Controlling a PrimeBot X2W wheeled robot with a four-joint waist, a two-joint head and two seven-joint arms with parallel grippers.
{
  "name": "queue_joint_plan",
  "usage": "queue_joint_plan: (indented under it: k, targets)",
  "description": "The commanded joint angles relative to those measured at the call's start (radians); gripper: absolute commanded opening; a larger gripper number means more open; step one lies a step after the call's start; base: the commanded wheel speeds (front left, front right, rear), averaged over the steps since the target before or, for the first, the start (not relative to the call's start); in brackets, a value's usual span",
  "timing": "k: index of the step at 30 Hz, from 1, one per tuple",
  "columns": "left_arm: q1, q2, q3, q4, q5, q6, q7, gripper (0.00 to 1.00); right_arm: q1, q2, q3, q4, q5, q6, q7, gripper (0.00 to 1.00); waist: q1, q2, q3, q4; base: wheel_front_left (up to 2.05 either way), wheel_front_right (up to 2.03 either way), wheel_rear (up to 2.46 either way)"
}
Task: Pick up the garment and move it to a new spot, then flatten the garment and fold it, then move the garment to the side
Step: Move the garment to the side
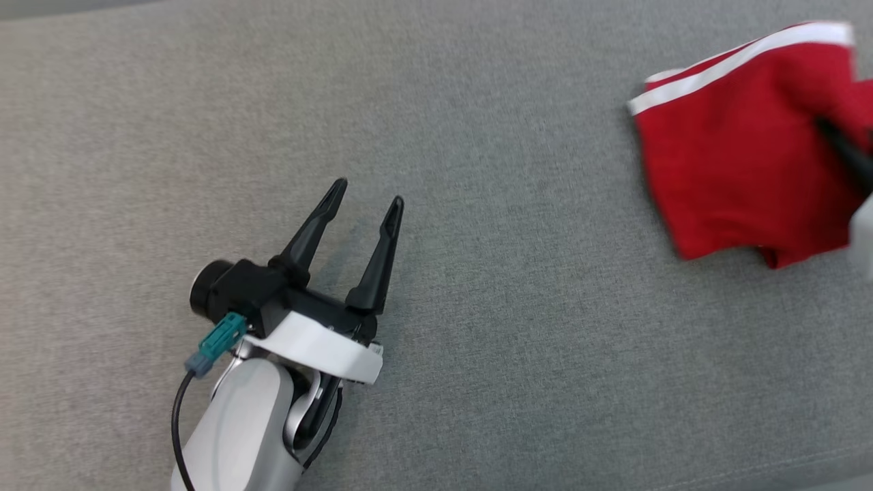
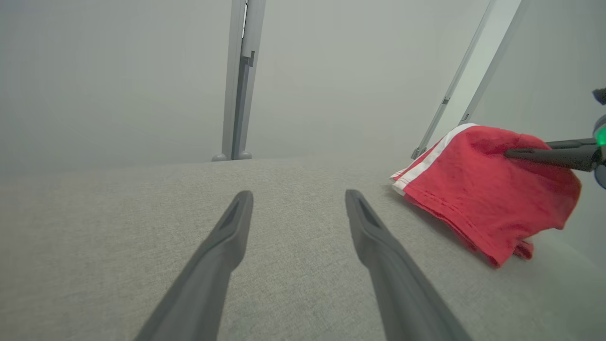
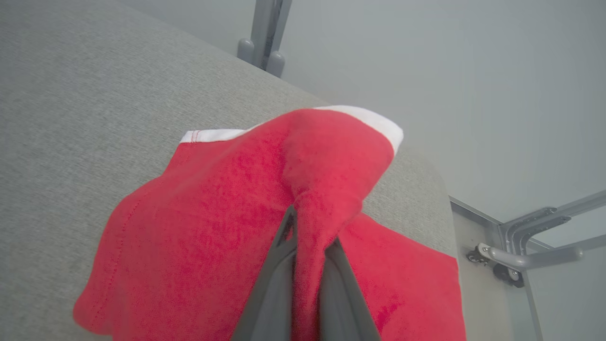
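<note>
So the red garment (image 1: 736,157) w/ a white stripe sits far over by the right edge of the grey cloth top (image 1: 477,341), close to a rounded corner of it. The right gripper (image 1: 842,146) has its jaws pressed together on the garment, pinching a bunched-up ridge of red cloth. In the right wrist view that ridge runs up btw the two dark fingers (image 3: 279,265) & the garment (image 3: 213,213) spreads out to both sides of them, w/ the white band at its far end. The rest of it hangs down & touches the grey cloth top (image 3: 71,94). In the left wrist view the garment (image 2: 478,189) looks like a little tent, w/ the right gripper (image 2: 511,152) coming in from the side & biting it near its peak. The left gripper (image 1: 368,192) is well apart from the garment, over the middle of the top toward the near edge. Its jaws are spread wide w/ nothing btw them. The left gripper (image 2: 298,194) points across bare grey cloth, w/ the garment off to one side of its fingers.
</note>
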Motion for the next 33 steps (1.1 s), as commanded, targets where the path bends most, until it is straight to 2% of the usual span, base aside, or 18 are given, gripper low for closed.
queue_joint_plan:
  k: [1,7,15,23,28,33]
  targets:
    - [-0.024,0.005,-0.003,-0.001,0.006,-0.006,-0.001,1.0,-0.019,-0.018,-0.014,0.0,0.001,-0.001,-0.008,0.0,0.0,0.0,0.053,-0.029,0.0,0.0,0.0]
    - [-0.089,0.005,-0.035,0.003,0.01,-0.008,-0.001,1.0,-0.035,-0.152,-0.012,0.024,-0.051,-0.001,-0.011,0.0,0.0,0.0,0.123,-0.021,0.0,0.0,0.0]
    - [-0.125,0.005,-0.077,0.011,-0.019,-0.007,-0.001,1.0,-0.078,-0.257,-0.005,0.09,-0.045,-0.001,-0.002,0.0,0.0,0.0,0.163,0.032,0.0,0.0,0.0]
    - [-0.115,0.005,-0.07,0.006,-0.042,-0.007,-0.001,1.0,-0.09,-0.356,0.024,0.098,-0.042,-0.001,0.012,0.0,0.0,0.0,0.171,0.08,0.0,0.0,0.0]
    - [-0.124,0.005,-0.084,0.002,-0.056,-0.008,-0.001,1.0,-0.076,-0.396,0.041,0.126,-0.039,-0.001,0.032,0.0,0.0,0.0,0.186,0.101,0.0,0.0,0.0]
    - [-0.129,0.006,-0.075,-0.001,-0.114,-0.007,0.0,1.0,-0.075,-0.398,0.038,0.168,-0.033,-0.001,0.024,0.0,0.0,0.0,0.204,0.115,0.0,0.0,0.0]
